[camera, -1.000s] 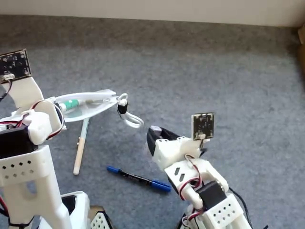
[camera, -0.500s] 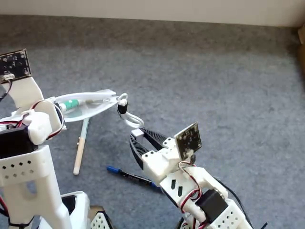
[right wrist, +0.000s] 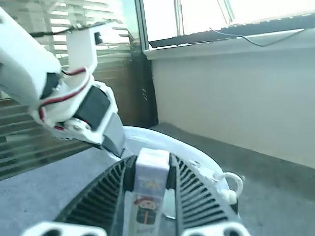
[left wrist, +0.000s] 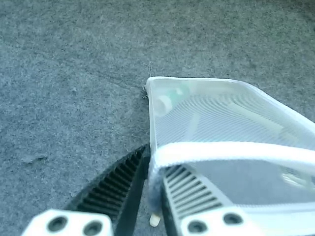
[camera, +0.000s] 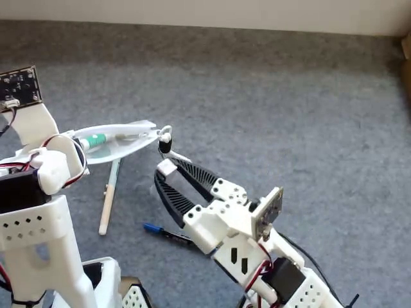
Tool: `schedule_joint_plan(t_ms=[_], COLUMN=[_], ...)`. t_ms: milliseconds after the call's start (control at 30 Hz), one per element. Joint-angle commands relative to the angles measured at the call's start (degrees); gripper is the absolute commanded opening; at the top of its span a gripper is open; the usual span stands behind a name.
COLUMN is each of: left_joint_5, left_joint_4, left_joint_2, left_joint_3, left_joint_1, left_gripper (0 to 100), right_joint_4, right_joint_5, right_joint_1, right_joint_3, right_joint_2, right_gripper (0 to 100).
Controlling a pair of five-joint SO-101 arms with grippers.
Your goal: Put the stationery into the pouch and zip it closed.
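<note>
**While the left arm holds the pouch, the right carries a small block beside it**

Where the grey carpet (camera: 289, 96) nears its left edge, the left gripper (left wrist: 153, 162) is clamped on the rim of the white mesh pouch (left wrist: 221, 123). The band of the rim is pinched between its black ribbed fingers (left wrist: 115, 184). From above, the pouch (camera: 119, 146) has its mouth open, and a green-and-white item (camera: 95, 140) lies inside it. The zip pull (camera: 165, 137), with a black piece and a white ring, hangs at the pouch's end facing the middle of the carpet.

The right gripper (camera: 160, 173) is just beside that zip pull. Its jaws are closed on a small white block (camera: 166, 167), probably an eraser, though its print is too small to tell. In the right wrist view the block (right wrist: 150, 184) stands upright between the black ribbed fingers (right wrist: 106, 189), with the pouch rim (right wrist: 162, 140) and the zip ring (right wrist: 231, 183) close beyond it.

A pale pencil (camera: 108, 196) lies on the carpet, reaching from under the pouch toward the near edge. A blue pen (camera: 160, 232) lies close to the near edge, and the right arm hides part of it.
</note>
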Motion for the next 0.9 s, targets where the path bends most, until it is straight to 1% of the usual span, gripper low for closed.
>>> schedule_joint_plan(t_ms=[0,133,333,733,867], left_joint_5=[0.18,0.18,0.18,0.18,0.18], left_joint_4=[-1.14,-1.14,-1.14,-1.14,-1.14], left_joint_2=[0.48,0.48,0.48,0.48,0.48], left_joint_3=[0.13,0.13,0.13,0.13,0.13], left_joint_1=[0.92,0.92,0.92,0.92,0.92], left_gripper=[1,1,1,1,1], right_joint_4=[-4.88,-9.27,-20.97,-44.88,-52.97], right_joint_5=[0.88,0.88,0.88,0.88,0.88], right_joint_1=[-2.24,-2.24,-2.24,-2.07,-0.22], right_joint_3=[-8.57,-13.41,-18.68,-18.95,-19.03], right_joint_2=[3.21,12.70,26.07,48.48,54.81], right_gripper=[0.4,0.4,0.4,0.4,0.4])
